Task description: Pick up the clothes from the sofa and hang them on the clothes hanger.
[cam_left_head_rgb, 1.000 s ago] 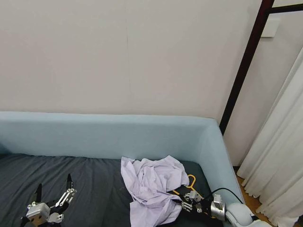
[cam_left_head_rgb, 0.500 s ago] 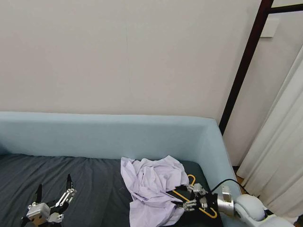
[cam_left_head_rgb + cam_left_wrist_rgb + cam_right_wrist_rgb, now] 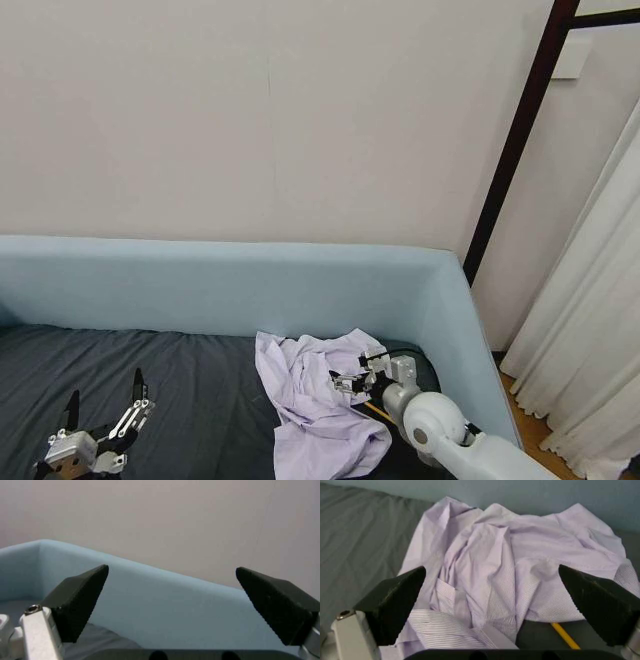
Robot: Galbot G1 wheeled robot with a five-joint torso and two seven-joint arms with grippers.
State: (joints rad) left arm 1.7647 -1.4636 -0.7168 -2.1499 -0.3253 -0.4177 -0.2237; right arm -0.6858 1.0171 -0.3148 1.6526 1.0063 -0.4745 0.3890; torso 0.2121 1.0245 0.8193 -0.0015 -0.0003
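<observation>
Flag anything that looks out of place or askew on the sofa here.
The lilac shirt lies crumpled in a heap at the sofa's right end, partly covering a yellow hanger rather than hanging on it. The right gripper hovers over it, jaws open; the left gripper is farther left, also open.

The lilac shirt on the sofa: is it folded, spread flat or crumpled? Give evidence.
Crumpled. The shirt lies bunched in a heap on the sofa, cloth creased and overlapping.
</observation>
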